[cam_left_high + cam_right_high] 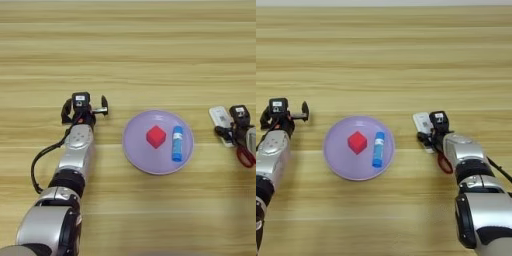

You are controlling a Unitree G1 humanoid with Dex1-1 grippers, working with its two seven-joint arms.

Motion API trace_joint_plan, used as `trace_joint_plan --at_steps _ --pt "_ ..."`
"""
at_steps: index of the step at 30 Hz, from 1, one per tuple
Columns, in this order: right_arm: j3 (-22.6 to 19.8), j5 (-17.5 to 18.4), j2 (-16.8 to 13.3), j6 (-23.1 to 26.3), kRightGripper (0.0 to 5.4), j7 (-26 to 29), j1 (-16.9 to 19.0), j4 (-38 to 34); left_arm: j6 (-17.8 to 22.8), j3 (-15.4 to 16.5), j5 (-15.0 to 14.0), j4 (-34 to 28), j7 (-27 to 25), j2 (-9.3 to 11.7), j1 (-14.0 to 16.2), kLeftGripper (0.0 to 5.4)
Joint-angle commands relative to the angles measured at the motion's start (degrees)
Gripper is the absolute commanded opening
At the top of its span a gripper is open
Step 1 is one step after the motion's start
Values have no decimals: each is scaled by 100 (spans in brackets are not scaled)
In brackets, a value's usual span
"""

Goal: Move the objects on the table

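Two arms: both reach onto the table (150,55), one on each side of the plate.
Left gripper (85,107): fingers spread apart and holding nothing, resting on bare wood just left of the plate.
Plate (137,150): round and lilac, lying between the two arms.
Red cube (156,136): on the plate, left of centre.
Glue stick (177,143): blue, lying on the plate just right of the cube, apart from it.
White device (422,123): flat on the wood right of the plate, its near end under the right gripper.
Right gripper (428,136): down over the device; whether the fingers are released or clenched cannot be told.
Scissors (444,163): red handles showing beside the right wrist, mostly hidden.
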Motion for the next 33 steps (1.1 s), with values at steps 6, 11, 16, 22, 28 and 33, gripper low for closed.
trace_joint_plan --at_steps 6,11,16,22,28,33 --pt "-111 183 129 -147 288 60 213 -516 11 -17 70 -50 -3 14 -19 540" --pt "-161 291 169 -139 288 83 318 -879 6 -19 73 -45 4 7 -19 540" --pt "-187 427 222 -51 288 180 455 -1323 -4 -15 60 -50 -7 -7 -13 540" --pt "-14 506 379 31 288 329 775 -2213 -44 -10 -11 -92 -142 -52 -10 540" --pt "254 576 544 232 288 510 1171 -3186 7 116 -552 -404 -906 -354 19 540" --pt "564 590 660 414 288 621 1496 -3943 607 332 -1374 -805 -1762 -673 87 540"
